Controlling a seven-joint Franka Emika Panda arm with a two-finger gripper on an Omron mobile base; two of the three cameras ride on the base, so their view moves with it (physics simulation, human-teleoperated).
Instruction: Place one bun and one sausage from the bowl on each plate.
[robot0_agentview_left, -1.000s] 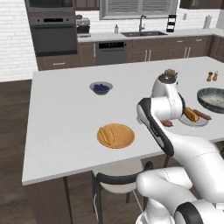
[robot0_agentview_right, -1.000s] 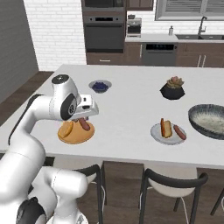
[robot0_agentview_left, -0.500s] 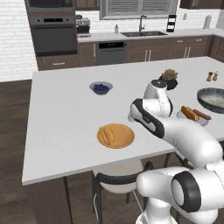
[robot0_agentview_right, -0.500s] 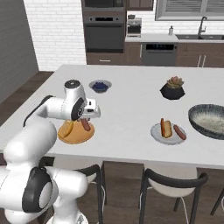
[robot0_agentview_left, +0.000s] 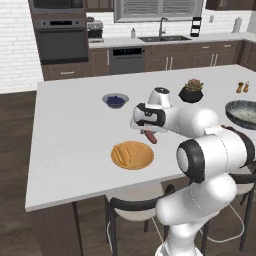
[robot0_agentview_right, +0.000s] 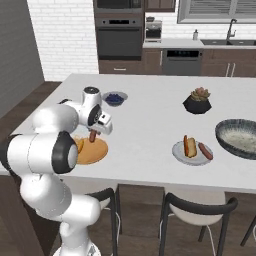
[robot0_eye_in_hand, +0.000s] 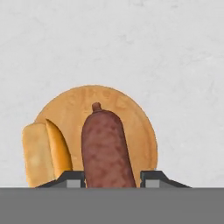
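My gripper (robot0_agentview_left: 149, 132) (robot0_agentview_right: 93, 133) (robot0_eye_in_hand: 112, 178) hangs just above the orange plate (robot0_agentview_left: 140, 159) (robot0_agentview_right: 99, 152) (robot0_eye_in_hand: 131, 114), shut on a reddish-brown sausage (robot0_agentview_left: 150, 136) (robot0_agentview_right: 92, 136) (robot0_eye_in_hand: 107, 148) that points down toward it. A golden bun (robot0_agentview_left: 121, 154) (robot0_eye_in_hand: 43, 153) lies on that plate's left part. The light grey plate (robot0_agentview_right: 179, 151) holds a second bun (robot0_agentview_right: 188, 145) and a second sausage (robot0_agentview_right: 205, 150). The dark grey bowl (robot0_agentview_left: 245, 112) (robot0_agentview_right: 240, 137) sits at the counter's right end.
A small bowl of blue berries (robot0_agentview_left: 115, 100) (robot0_agentview_right: 115, 98) stands behind the orange plate. A black plant pot (robot0_agentview_left: 191, 92) (robot0_agentview_right: 197, 101) is mid-counter, and two shakers (robot0_agentview_left: 242, 87) at the far right. Stools are tucked under the counter's near edge.
The arm's elbow has risen, and the hand has moved left toward the orange plate with the sausage still in it. Plates, buns and bowl have not moved.
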